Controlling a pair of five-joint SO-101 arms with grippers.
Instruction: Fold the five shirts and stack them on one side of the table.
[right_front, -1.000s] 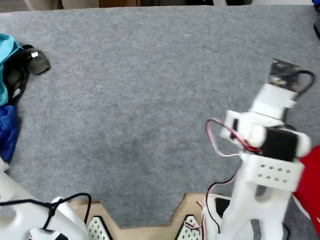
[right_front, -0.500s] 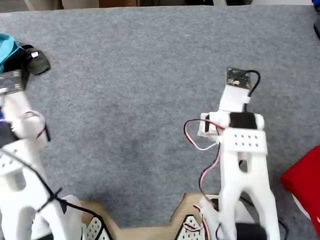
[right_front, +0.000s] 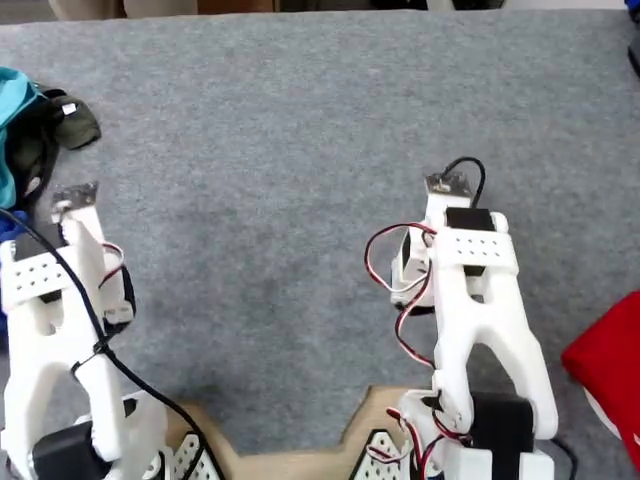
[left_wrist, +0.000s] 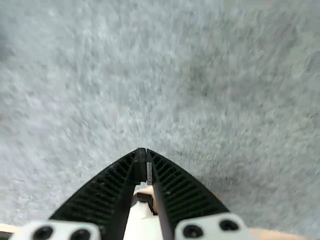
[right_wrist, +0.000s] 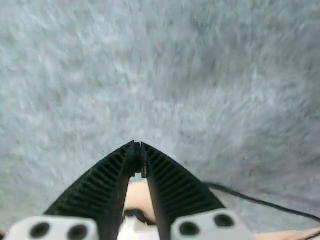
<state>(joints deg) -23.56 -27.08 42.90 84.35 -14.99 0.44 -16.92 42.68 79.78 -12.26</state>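
— Where the wooden board (right_front: 372, 405) meets the grey mat (right_front: 300, 150) at the near edge of the table, what stands there?

— The bases of the two white arms. The left arm (right_front: 55, 310) rises at the near left and the right arm (right_front: 478, 300) at the near right; both lean forward over the mat.

— And the left gripper (left_wrist: 141, 152)?

— Its two black ribbed jaws are pressed together tip to tip; nothing sits between them; it hangs above the mat.

— The right gripper (right_wrist: 136, 145)?

— Much the same; the jaws meet in a point, nothing is held, grey mat lies beneath, and a thin black cable (right_wrist: 260, 200) runs past close by.

— Where are the shirts?

— Well apart from both grippers. A red shirt (right_front: 608, 365) lies at the right edge of the table, beside the right arm. At the left edge is a heap: a blue shirt (right_front: 5, 228) nearest, a black shirt (right_front: 40, 150) just behind it, and a teal shirt (right_front: 12, 95) farthest back. A dark fold with a pale label (right_front: 75, 122) pokes out from the heap onto the mat.

— How many shirts in all?

— I cannot tell; the heap and the red shirt both run out past the edges of the high view.
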